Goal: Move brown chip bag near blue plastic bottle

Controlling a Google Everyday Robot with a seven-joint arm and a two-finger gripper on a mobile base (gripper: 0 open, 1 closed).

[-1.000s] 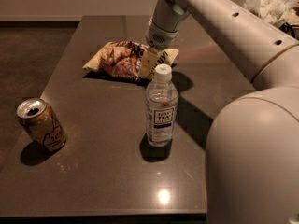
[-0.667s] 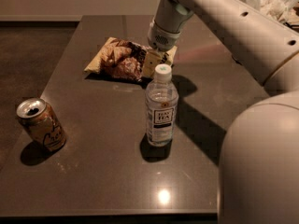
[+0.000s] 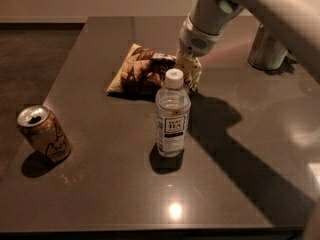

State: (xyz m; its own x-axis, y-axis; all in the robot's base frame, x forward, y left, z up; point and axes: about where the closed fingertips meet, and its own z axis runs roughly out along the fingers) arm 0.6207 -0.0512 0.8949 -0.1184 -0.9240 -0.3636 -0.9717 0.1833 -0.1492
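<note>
The brown chip bag (image 3: 142, 73) lies flat on the dark table (image 3: 100, 184), just behind the bottle. The blue plastic bottle (image 3: 172, 116) stands upright mid-table; it looks clear, with a white cap and a white "tea" label. My gripper (image 3: 189, 76) comes down from the upper right and is shut on the bag's right end, right behind the bottle's cap. The bottle's cap hides part of the bag's near right corner.
An open orange-brown drink can (image 3: 45, 134) stands near the table's left edge. A silver can (image 3: 266, 48) stands at the back right. My arm casts a wide shadow across the table to the right of the bottle.
The bag has slid to the right and a little nearer to the bottle, together with my gripper. The bottle and the orange-brown can have not moved.
</note>
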